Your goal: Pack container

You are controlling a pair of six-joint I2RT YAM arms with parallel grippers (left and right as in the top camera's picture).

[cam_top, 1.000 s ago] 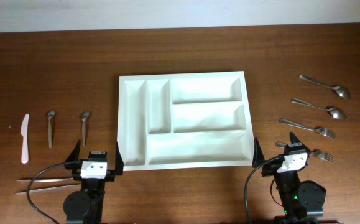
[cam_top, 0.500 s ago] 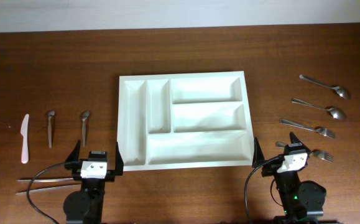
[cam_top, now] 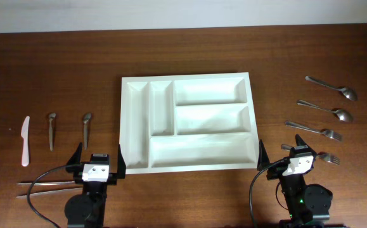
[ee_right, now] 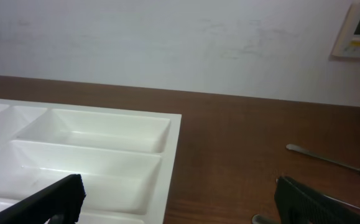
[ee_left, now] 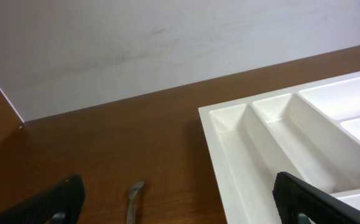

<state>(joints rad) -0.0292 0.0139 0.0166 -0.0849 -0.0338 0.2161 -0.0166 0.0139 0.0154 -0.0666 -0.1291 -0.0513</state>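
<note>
Starting to pack the tray (cam_top: 253,114)
Left claw (cam_top: 99,156) and right claw (cam_top: 279,154) gape released; take the lower-right fork (cam_top: 330,158) mid-handle first.

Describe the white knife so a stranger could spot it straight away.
Start at the large white tray and look to its left, where three utensils lie side by side. The knife is the outermost one, and the only white one; its two neighbours are metal spoons.

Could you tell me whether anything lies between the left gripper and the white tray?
Nothing visible does: the left gripper sits by the near left corner of the tray, only bare table between them. The spoons lie off to its left.
</note>
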